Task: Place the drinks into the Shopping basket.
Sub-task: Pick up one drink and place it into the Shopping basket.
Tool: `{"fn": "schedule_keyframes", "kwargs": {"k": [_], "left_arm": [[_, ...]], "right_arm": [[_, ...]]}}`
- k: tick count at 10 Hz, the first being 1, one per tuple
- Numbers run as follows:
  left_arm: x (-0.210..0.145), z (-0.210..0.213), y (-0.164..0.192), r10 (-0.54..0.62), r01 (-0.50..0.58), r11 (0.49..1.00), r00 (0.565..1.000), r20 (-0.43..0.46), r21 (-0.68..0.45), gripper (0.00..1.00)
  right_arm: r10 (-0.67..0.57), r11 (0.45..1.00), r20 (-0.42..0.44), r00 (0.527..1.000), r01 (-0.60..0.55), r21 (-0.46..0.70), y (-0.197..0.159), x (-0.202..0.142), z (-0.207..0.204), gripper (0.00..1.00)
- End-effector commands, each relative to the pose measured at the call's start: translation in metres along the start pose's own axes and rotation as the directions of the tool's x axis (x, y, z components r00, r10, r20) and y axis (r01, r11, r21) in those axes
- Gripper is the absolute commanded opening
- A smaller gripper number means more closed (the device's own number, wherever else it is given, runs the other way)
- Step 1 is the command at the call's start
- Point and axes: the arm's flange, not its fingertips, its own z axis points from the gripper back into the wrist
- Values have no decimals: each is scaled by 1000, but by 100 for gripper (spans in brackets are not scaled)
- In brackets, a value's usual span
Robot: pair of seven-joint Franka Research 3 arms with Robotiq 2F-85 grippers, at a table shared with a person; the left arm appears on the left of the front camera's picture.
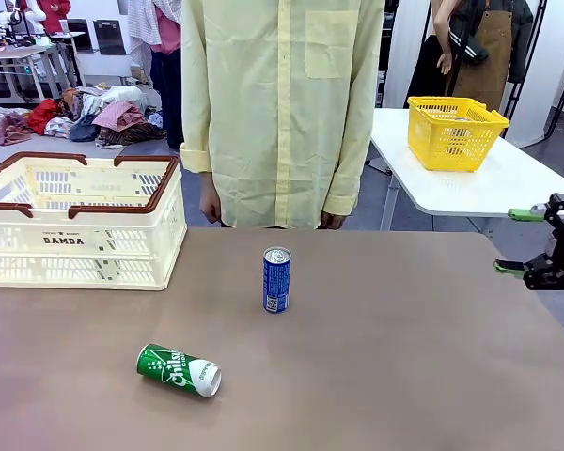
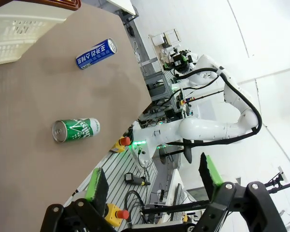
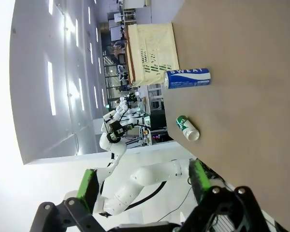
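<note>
A blue can with white print stands upright in the middle of the brown table. A green can with white marks lies on its side nearer the front left. The cream Shopping basket with brown handles sits at the far left. My right gripper hangs open at the table's right edge, apart from both cans. My left gripper is open, off the table's side, with the green can and blue can ahead of it. The right wrist view shows the blue can, green can and basket.
A person in a pale yellow shirt stands at the far edge, hands down. A yellow mesh basket rests on a white table behind at right. Clothes lie piled on the floor at back left.
</note>
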Motion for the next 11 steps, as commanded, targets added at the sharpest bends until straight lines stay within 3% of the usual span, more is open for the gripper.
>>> {"fn": "schedule_keyframes", "kwargs": {"k": [1, 2, 3, 4, 5, 6, 8, 9, 10, 11], "left_arm": [[0, 0, 0, 0, 0, 1000, 1000, 0, 0, 100], [23, -24, -13, -112, 126, 989, 979, -170, 74, 100], [42, -50, -30, -224, 274, 950, 932, -286, 148, 100], [57, -83, -51, -337, 437, 881, 849, -408, 181, 100], [67, -118, -72, -431, 601, 773, 733, -526, 203, 100], [72, -158, -95, -505, 767, 605, 577, -642, 214, 100], [65, -226, -124, -629, 967, 254, 171, -758, 8, 100], [52, -254, -132, -659, 981, 95, -63, -750, -166, 100], [37, -286, -127, -616, 949, -61, -281, -736, -310, 100], [28, -308, -114, -526, 919, -188, -393, -755, -347, 100]], "right_arm": [[-14, 1000, 12, 1000, 14, 5, 1, 0, -2, 100], [-14, 1000, 12, 1000, 14, 5, 1, 0, -2, 100], [-14, 1000, 12, 1000, 14, 5, 1, 0, -2, 100], [-14, 1000, 12, 1000, 14, 5, 1, 0, -2, 100], [-14, 1000, 12, 1000, 14, 5, 1, 0, -2, 100], [-14, 1000, 12, 1000, 14, 5, 1, 0, -2, 100], [-14, 1000, 12, 1000, 14, 5, 1, 0, -2, 100], [-14, 1000, 12, 1000, 14, 5, 1, 0, -2, 100], [-14, 1000, 12, 1000, 14, 5, 1, 0, -2, 100], [-14, 1000, 12, 1000, 14, 5, 1, 0, -2, 100]]}}
